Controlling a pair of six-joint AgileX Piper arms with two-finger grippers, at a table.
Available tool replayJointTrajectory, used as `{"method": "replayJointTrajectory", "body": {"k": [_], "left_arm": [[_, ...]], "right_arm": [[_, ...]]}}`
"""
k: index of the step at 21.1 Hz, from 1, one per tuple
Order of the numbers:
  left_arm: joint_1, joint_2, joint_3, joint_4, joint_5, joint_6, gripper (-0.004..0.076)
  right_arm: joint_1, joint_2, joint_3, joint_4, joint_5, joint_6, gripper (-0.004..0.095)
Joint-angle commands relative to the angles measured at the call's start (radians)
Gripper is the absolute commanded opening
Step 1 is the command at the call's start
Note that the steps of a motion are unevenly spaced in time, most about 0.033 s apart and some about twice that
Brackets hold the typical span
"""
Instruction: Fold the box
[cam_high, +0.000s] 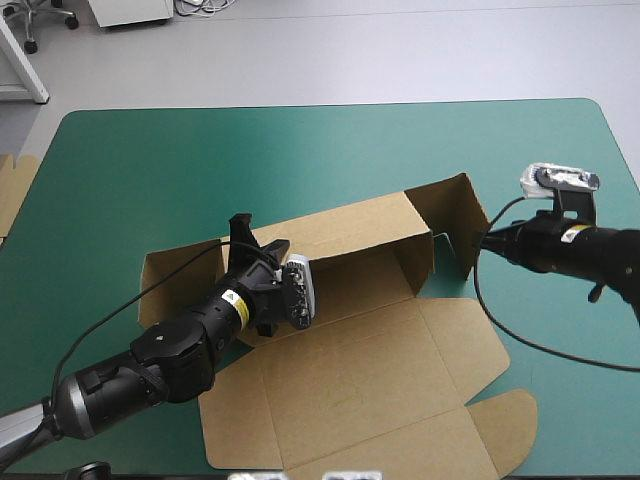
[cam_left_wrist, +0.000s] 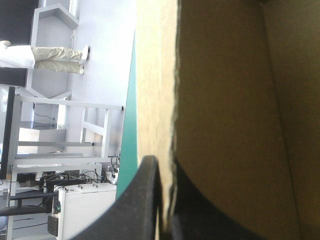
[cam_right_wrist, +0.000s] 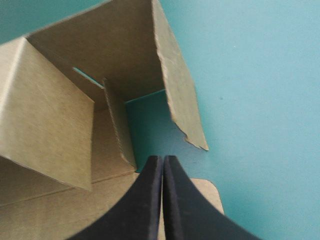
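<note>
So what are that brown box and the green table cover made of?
The box looks like corrugated cardboard: matte brown, with ragged, wavy cut edges and creased fold lines. The teal-green cover is harder to call: smooth, matte and seamless, perhaps a rubbery or vinyl mat.

Brown board on teal-green, black fingers at either end

The box (cam_high: 350, 370) is plain brown all over, unprinted, darker inside its raised walls where shadow falls, its cut edges paler and faintly rippled; a thin slot in one wall shows teal-green through it. The table's cover (cam_high: 200, 170) is an even teal-green without pattern. The left gripper (cam_high: 255, 238) and the right gripper (cam_right_wrist: 162, 162) are black, and so are the left arm (cam_high: 170, 355) and the right arm (cam_high: 600, 255), each with a small yellow-and-white label near the wrist. A strip of board (cam_high: 12, 190) at the table's left edge is the same brown
</note>
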Motion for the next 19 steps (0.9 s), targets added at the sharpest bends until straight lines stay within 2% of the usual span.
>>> {"method": "replayJointTrajectory", "body": {"k": [1,2,7,12,19], "left_arm": [[-0.009,-0.015,0.017,-0.051,-0.036,-0.013,-0.0010],[-0.009,-0.015,0.029,-0.051,-0.037,-0.013,-0.0010],[-0.009,0.000,0.036,-0.054,-0.058,-0.013,-0.0010],[-0.015,0.030,0.036,-0.064,-0.076,-0.016,-0.0010],[-0.015,0.031,0.036,-0.074,-0.071,-0.020,-0.0010]], "right_arm": [[-0.011,0.054,-0.155,0.050,0.062,-0.030,-0.0007],[-0.011,0.097,-0.231,0.050,0.116,-0.032,-0.0018],[-0.011,0.236,-0.464,0.076,0.197,-0.032,-0.0018],[-0.011,0.374,-0.632,0.142,0.250,-0.056,-0.0019],[-0.013,0.581,-0.828,0.146,0.311,-0.056,-0.0019]]}}
